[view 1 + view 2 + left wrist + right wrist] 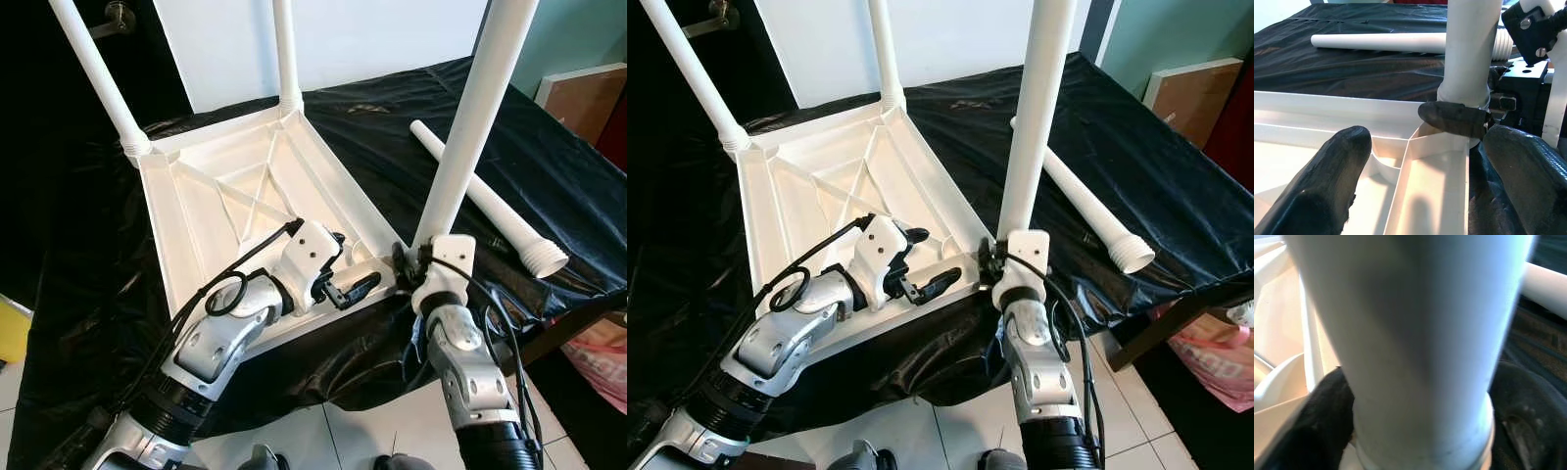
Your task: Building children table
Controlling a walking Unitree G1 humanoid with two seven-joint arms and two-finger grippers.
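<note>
A white plastic children's tabletop (225,196) is lying upside down on a black sheet (392,127) spread over a work surface, its ribbed underside facing up. Three white legs are standing up from its corners: one at about ten o'clock (98,73), one at twelve o'clock (285,54), and a near leg (475,117) at roughly four o'clock of the tabletop. The right gripper (409,262) is clamping the base of that near leg, its black fingers (1317,426) pressing against either side of the white tube just above the corner socket. The left gripper (345,279) is hovering inside the tabletop's near rim, at about nine o'clock from the right gripper, with its fingers (1327,181) spread wide and holding nothing. A fourth loose leg (490,206) is lying flat on the black sheet at two o'clock from the tabletop, its threaded end pointing toward the near edge, well apart from both grippers.
</note>
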